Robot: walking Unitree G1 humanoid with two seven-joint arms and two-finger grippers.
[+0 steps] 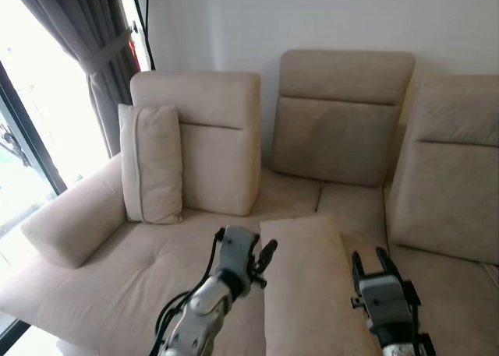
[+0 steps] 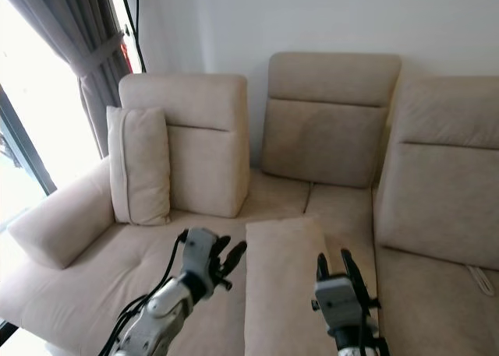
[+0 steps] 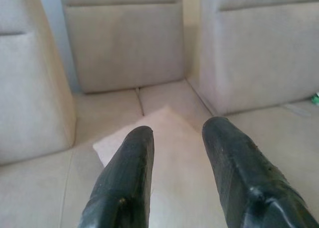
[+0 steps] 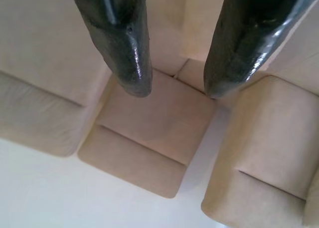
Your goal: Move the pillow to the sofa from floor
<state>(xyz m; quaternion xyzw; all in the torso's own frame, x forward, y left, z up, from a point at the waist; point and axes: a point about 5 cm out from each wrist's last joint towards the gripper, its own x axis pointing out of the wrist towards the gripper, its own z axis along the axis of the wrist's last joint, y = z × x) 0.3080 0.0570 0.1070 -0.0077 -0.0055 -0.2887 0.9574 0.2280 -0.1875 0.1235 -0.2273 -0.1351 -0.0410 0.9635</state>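
Note:
A beige rectangular pillow (image 1: 304,286) lies flat over the beige sofa (image 1: 117,278) seat, its far corner toward the backrests. My left gripper (image 1: 248,247) hovers at the pillow's left edge, open, nothing between its fingers. In the left wrist view the pillow's corner (image 3: 159,133) shows past the two spread fingers (image 3: 129,173). My right gripper (image 1: 369,259) stands at the pillow's right edge, also open and empty. In the right wrist view its fingers (image 4: 119,43) point at the sofa's back cushions (image 4: 149,118).
A second beige pillow (image 1: 152,165) stands upright against the left back cushion (image 1: 210,138). A padded armrest (image 1: 74,223) bounds the sofa's left end. A grey curtain (image 1: 86,44) and a bright window (image 1: 23,153) are at far left. Back cushions line the wall and the right side.

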